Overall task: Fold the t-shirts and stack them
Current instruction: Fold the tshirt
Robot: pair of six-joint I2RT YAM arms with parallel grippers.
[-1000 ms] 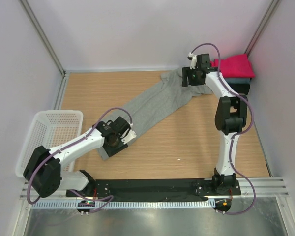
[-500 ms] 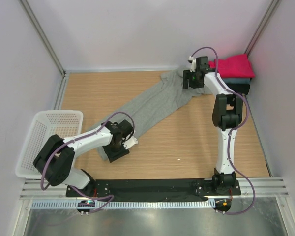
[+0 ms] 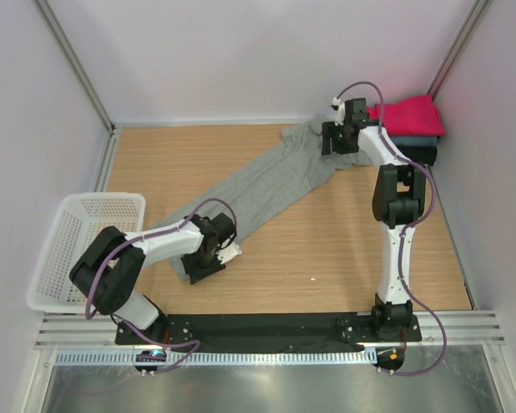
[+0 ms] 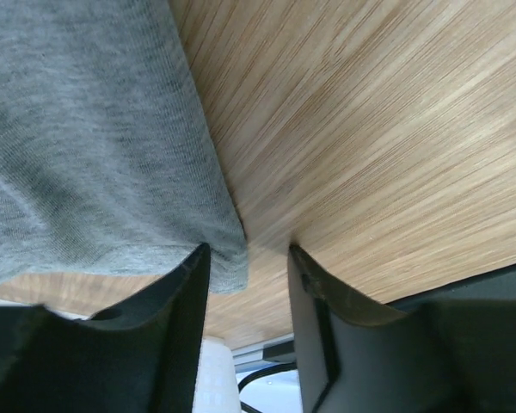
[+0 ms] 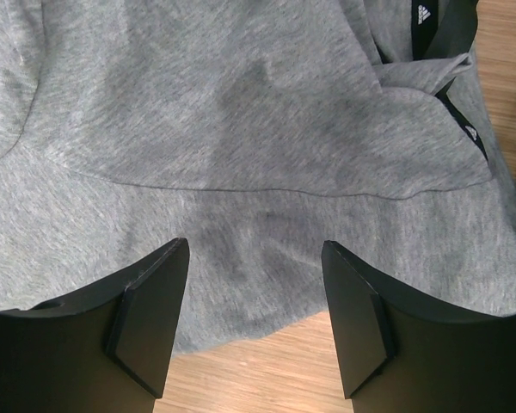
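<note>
A large heather-grey t-shirt [image 3: 271,185] lies stretched diagonally across the wooden table. My left gripper [image 3: 210,258] is down at its near-left corner. In the left wrist view that corner [image 4: 228,258] sits between the fingers [image 4: 182,310], against the left one, and the left gripper [image 4: 248,271] is open with table showing in the gap. My right gripper [image 3: 335,142] hangs open over the shirt's far end. In the right wrist view the right gripper [image 5: 256,267] straddles grey cloth near the hem, with a strip of black logo tape [image 5: 426,26] beyond. Magenta-red [image 3: 408,114], slate-blue [image 3: 417,138] and black [image 3: 423,153] t-shirts are stacked at the back right.
A white mesh basket [image 3: 69,249] stands at the table's left edge, close to my left arm. White walls and metal posts close the table in at the back and sides. A black base rail [image 3: 275,327] runs along the near edge.
My left arm has folded in and its gripper has dropped a little nearer onto the shirt's near corner, jaws narrowing. The right gripper has hardly moved.
</note>
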